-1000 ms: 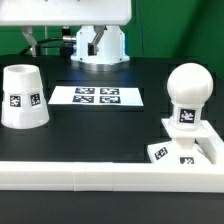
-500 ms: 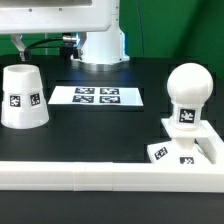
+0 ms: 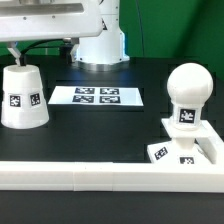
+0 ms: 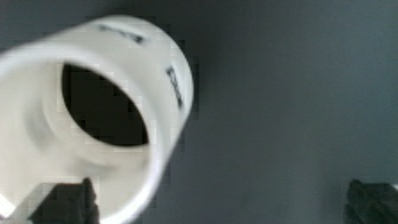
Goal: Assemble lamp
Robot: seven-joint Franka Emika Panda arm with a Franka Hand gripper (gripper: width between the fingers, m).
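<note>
The white tapered shade [image 3: 22, 97] stands wide end down at the exterior view's left, with a tag on its side. The round-headed bulb [image 3: 187, 95] stands upright on the flat square base [image 3: 186, 150] at the exterior view's right. My gripper [image 3: 20, 52] hangs just above the shade, mostly in view below the picture's top edge. In the wrist view the shade [image 4: 107, 120] shows from above with its dark opening, and the gripper [image 4: 217, 202] is open and empty. One fingertip [image 4: 63, 200] overlaps the shade's rim and the other is over bare table.
The marker board [image 3: 97, 96] lies flat on the black table between the shade and the bulb. A white rail [image 3: 100, 178] runs along the table's near edge. The arm's white pedestal [image 3: 100, 45] stands at the back.
The arm has swung toward the exterior view's left and now hangs over the shade. The shade, bulb and base have not moved.
</note>
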